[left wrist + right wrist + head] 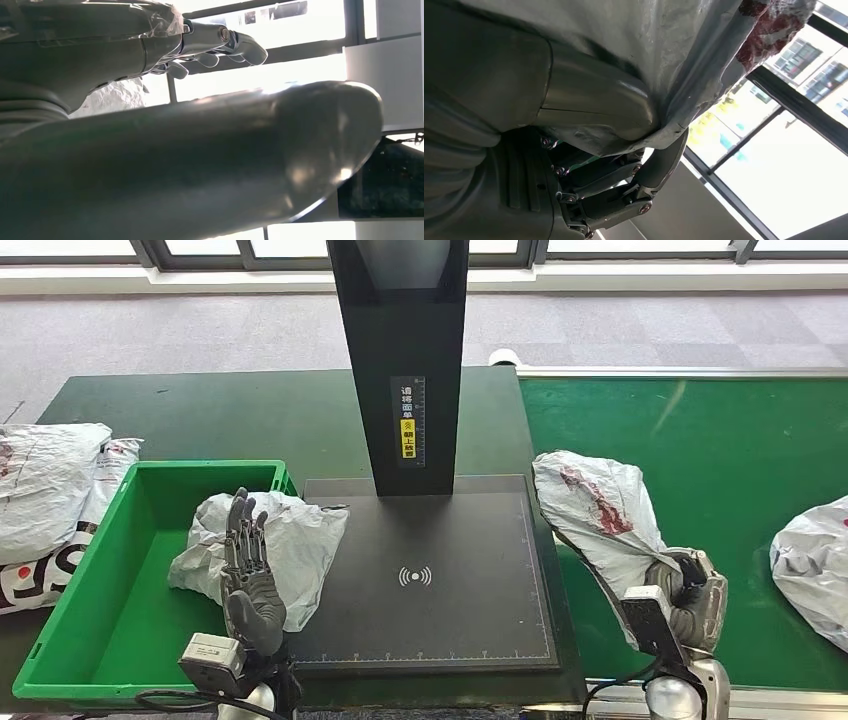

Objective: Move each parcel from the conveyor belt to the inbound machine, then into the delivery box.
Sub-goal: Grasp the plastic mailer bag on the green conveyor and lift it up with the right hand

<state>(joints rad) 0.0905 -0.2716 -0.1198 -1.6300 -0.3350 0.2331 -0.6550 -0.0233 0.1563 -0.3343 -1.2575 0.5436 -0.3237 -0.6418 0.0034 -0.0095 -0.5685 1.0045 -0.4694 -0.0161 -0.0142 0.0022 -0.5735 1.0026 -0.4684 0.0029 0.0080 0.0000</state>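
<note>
L hand (250,575) raised, fingers (243,530) straight, apart; R hand (695,602) fingers (624,187) curled, gripping.

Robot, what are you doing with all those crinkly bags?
The robot is sorting parcels. Its right hand grips a grey parcel at the edge of the green conveyor belt, beside the black scanning machine. Its left hand is raised with fingers spread above another parcel that lies half in the green box and half on the machine. Another parcel waits on the belt.

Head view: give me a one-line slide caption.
Right hand grips a grey parcel at the conveyor belt edge; left hand open over a parcel on the green box rim.
</note>
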